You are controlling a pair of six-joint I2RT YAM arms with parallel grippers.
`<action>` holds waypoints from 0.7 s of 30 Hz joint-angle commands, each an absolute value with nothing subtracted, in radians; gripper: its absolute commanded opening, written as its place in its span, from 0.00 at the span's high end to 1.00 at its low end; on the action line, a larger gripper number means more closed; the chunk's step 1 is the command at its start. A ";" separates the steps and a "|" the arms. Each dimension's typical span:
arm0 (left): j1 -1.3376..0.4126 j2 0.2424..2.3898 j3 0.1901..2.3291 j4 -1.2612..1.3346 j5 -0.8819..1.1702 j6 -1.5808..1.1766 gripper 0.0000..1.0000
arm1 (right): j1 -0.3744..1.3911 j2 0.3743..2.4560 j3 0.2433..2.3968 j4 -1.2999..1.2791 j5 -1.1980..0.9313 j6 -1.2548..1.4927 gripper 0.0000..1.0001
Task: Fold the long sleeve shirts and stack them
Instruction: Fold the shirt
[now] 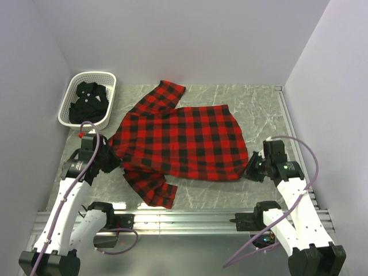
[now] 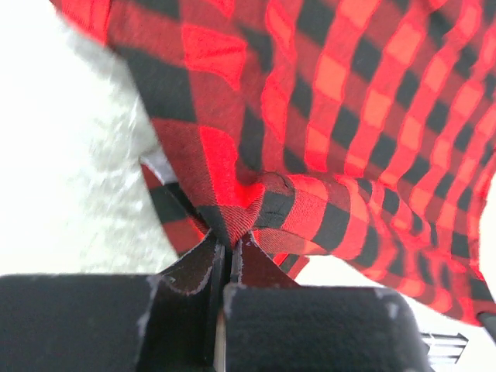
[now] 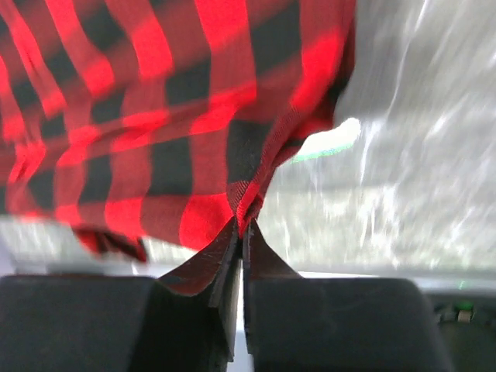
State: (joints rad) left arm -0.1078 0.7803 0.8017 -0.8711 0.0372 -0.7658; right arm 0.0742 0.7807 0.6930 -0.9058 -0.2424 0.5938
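Grey marbled tabletop (image 1: 259, 103) below. Clamps flannel shirt's (image 1: 184, 138) collar end in tight-closed left gripper (image 2: 229, 246), hem corner in right gripper (image 3: 241, 232) likewise. Seems spread for folding; next calls for sleeves inward. Shows black shirt (image 1: 87, 102) in basket (image 1: 92, 75) beyond left gripper.

You have nothing to read here. No text, label, brand, number or sign is legible on the red shirt (image 1: 184, 138) or anywhere else in the three views.
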 commanded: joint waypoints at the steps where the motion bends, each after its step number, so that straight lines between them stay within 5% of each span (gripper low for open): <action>1: -0.104 0.744 0.775 -0.946 0.029 -0.801 0.97 | 0.075 0.736 0.661 -0.974 -0.416 0.539 0.85; 6: -0.104 0.703 0.828 -1.005 -0.087 -0.818 0.82 | 0.084 0.779 0.706 -1.017 -0.463 0.460 0.64; 10: -0.109 0.699 0.929 -1.051 -0.248 -0.798 0.50 | 0.083 0.802 0.799 -0.989 -0.312 0.482 0.42; 12: -0.109 0.704 0.957 -1.057 -0.308 -0.787 0.26 | 0.083 0.816 0.821 -0.968 -0.218 0.495 0.37; 15: -0.109 0.709 0.994 -1.008 -0.313 -0.764 0.06 | 0.084 0.842 0.844 -0.895 -0.138 0.518 0.32; 21: -0.109 0.785 0.940 -0.772 -0.134 -0.707 0.07 | 0.083 0.986 0.789 -0.626 -0.170 0.615 0.40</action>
State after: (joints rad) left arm -0.1081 0.7300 0.9585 -0.9295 -0.2241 -0.7517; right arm 0.0792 0.9028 0.8024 -0.8185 -0.1905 0.5583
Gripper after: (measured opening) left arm 0.928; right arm 0.622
